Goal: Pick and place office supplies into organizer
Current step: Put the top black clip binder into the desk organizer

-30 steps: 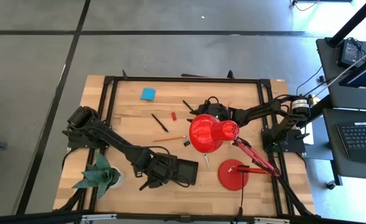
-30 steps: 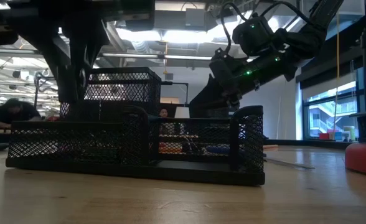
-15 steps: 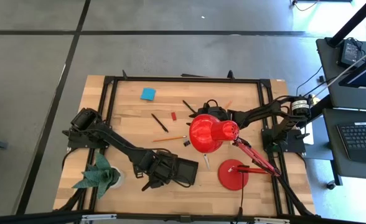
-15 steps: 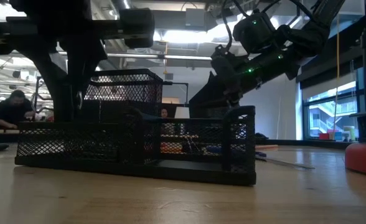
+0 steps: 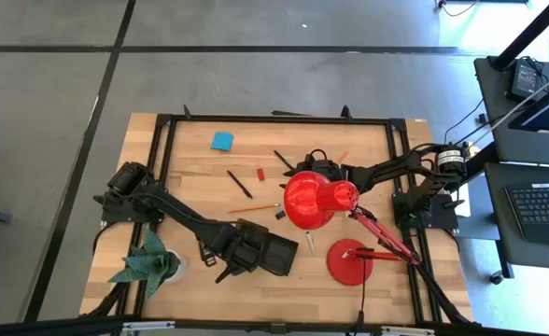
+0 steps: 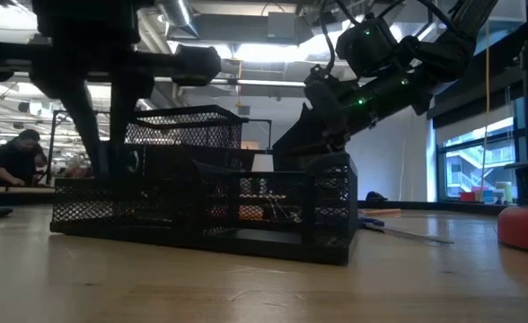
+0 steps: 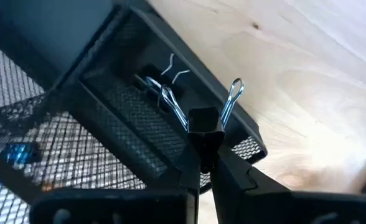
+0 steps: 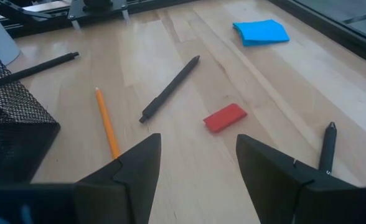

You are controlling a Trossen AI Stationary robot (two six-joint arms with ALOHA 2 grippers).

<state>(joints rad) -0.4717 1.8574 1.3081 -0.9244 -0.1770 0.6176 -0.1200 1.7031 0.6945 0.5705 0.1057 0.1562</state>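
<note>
Black mesh organizer tray (image 5: 273, 253) sat at table's near edge, left gripper (image 7: 203, 144) pinched tight on black binder clip (image 7: 201, 118) over its compartment. Right gripper (image 8: 198, 171) hovered with fingers apart above red eraser piece (image 8: 225, 117) and black pen (image 8: 169, 89).

Black mesh organizer (image 5: 273, 254) angled near front edge, binder clip (image 7: 203, 118) over it, blue sticky-note pad (image 5: 222, 141) far back

My left arm (image 6: 102, 90) comes down as a dark column over the left end of the black mesh organizer (image 6: 201, 211), which stands on the tabletop (image 6: 264, 287); my pincer there shows above the rim. My right arm (image 6: 381, 67) hangs well above the organizer's other end. A red lamp base (image 6: 526, 226) sits far beyond that end.
</note>
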